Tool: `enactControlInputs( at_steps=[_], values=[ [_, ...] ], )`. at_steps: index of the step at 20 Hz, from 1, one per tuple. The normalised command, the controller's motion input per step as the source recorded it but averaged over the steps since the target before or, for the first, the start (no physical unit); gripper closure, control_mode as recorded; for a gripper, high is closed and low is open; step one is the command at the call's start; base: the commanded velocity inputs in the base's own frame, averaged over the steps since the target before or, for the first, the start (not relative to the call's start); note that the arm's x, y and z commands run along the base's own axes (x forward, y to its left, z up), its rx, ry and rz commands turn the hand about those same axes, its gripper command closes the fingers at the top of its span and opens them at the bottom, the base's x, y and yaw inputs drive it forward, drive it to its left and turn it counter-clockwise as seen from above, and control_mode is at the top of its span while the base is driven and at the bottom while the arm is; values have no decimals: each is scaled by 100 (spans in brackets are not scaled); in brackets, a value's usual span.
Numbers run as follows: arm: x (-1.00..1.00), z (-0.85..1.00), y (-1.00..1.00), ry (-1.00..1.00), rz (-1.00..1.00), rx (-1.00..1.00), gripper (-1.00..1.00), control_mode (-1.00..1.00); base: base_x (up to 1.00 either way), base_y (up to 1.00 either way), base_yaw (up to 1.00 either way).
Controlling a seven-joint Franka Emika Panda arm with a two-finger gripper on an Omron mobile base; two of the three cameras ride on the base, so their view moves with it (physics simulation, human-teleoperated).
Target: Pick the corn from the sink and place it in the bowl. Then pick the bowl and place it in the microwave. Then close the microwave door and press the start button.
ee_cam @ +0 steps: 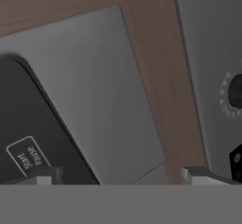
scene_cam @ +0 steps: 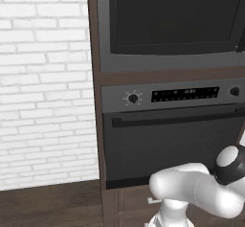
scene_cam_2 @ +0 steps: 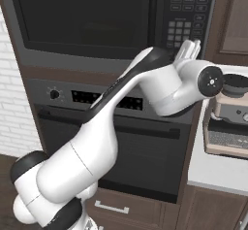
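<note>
White hand (scene_cam_2: 190, 49) open at microwave (scene_cam_2: 97, 20) keypad (scene_cam_2: 186, 25), door shut

Dark grey microwave (scene_cam: 172, 25) with black glass, brown cabinet (scene_cam: 94, 77), seemingly white brick wall (scene_cam: 43, 77).

A white worktop (scene_cam_2: 213, 173) carries a coffee machine (scene_cam_2: 227, 122) standing near its left edge beside the cabinet.

Even, soft rendered light, faint shadows, no glare, slightly coarse and blurred.
</note>
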Motion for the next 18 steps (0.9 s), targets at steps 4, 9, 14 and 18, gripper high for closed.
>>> enactControlInputs(
  at_steps=[4, 9, 14, 18],
  values=[
    [36, -1, -4, 3, 0, 0, -100, -100, 0, 0, 0],
    [26, -9, -10, 0, 0, 0, -100, -100, 0, 0, 0],
    [12, -20, -9, 0, 0, 0, -100, -100, 0, 0, 0],
    [0, -36, 0, 0, 0, 0, -100, -100, 0, 0, 0]
  ],
)
